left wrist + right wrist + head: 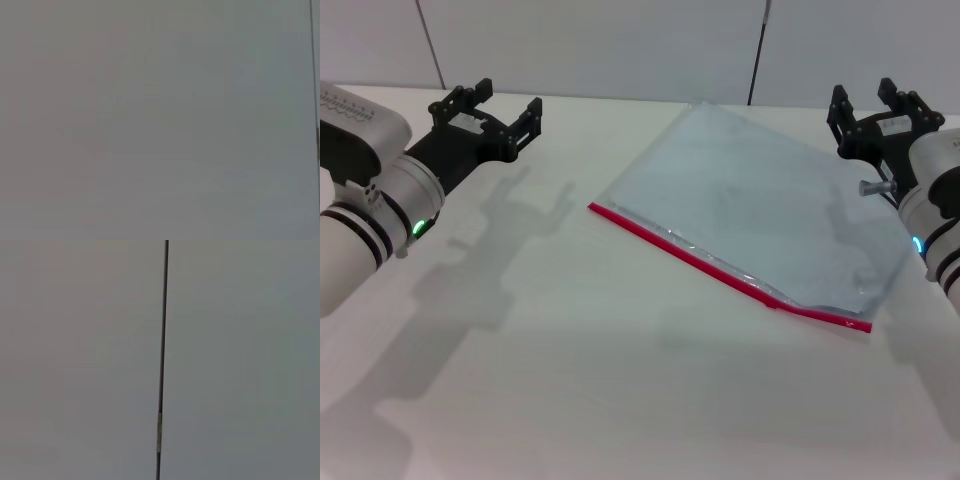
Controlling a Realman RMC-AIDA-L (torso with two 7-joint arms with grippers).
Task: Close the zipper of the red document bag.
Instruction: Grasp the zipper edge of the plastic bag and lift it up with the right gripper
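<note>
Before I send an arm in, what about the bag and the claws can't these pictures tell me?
- Zipper slider: too small to find on the thin bright red zipper strip in the head view.
- Translucent blue-grey document bag: contents unreadable through crinkled plastic.
- Left wrist view: only blank grey surface.
- Right wrist view: only wall and a dark seam.
- Left claw and right claw: both hang open, away from the bag.

Both end effectors — left (490,108), right (873,106) — raised, fingers spread apart

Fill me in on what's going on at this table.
Nothing is being handled yet. The blue-grey document bag lies flat on the white table, its zipper along the near edge. The left gripper hovers open off to the left; the right gripper hovers open by the bag's far right corner. Neither touches it.
</note>
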